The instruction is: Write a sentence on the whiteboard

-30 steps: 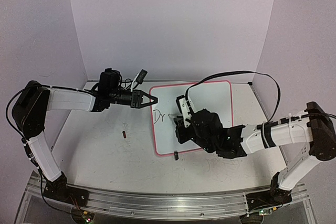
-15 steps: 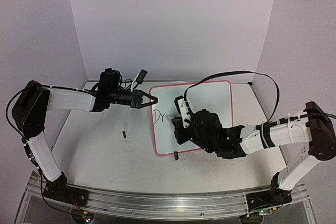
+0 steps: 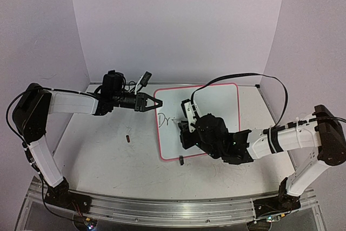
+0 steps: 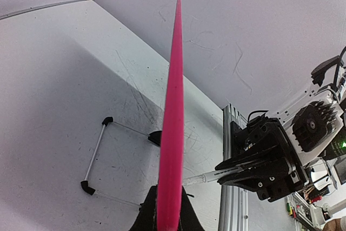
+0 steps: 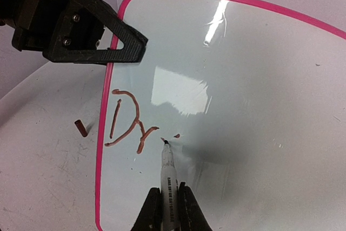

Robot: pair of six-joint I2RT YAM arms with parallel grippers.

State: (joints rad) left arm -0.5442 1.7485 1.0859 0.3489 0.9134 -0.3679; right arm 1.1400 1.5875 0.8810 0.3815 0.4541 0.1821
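Whiteboard (image 3: 216,104) lies tilted near the middle of the surface (image 3: 97,155), toward the back wall, with its pink-red rim running all round. The left claw (image 3: 158,103) is closed tight on the board's left rim near the upper corner, and the left wrist view shows the pink edge pinched between its fingers. In that same view a thin wire stand (image 4: 102,155) with black feet shows beside the rim.

The right claw (image 5: 170,204) is closed on a marker (image 5: 168,171), which points away from the wrist with its dark tip at the board face. Of the sentence (image 5: 127,123) only "Dr" stands written, close to the left rim, plus a small fleck just beyond the marker tip. The tip sits just right of the "r"; whether it presses the board I cannot tell.

A small dark red cap (image 3: 127,138) lies on the surface left of the board, apart from it.
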